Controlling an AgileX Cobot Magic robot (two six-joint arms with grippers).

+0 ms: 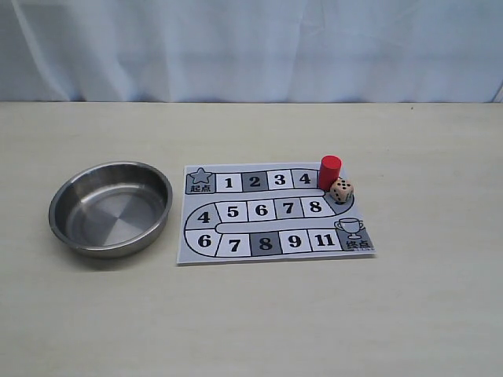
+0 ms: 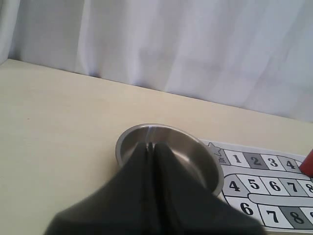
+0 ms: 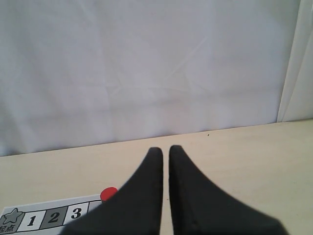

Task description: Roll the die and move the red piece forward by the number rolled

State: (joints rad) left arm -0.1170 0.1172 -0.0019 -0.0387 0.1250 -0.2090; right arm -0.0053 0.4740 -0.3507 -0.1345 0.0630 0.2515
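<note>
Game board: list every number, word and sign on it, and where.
"起点": under the star, top-left of the game board.
"1 2 3 4": top row.
"4 5 6 7 8": middle row.
"6 7 8 9 11": bottom row.
"终点": under the trophy, blurred, uncertain.

Red piece [image 1: 330, 171]: upright red cylinder beside square 4; die [image 1: 341, 191]: pale cube with dark pips, just beside it.

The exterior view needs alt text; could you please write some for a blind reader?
A red piece stands past square 4 on a numbered game board, a pale die close in front of it. A steel bowl sits left of the board on a beige table.
</note>
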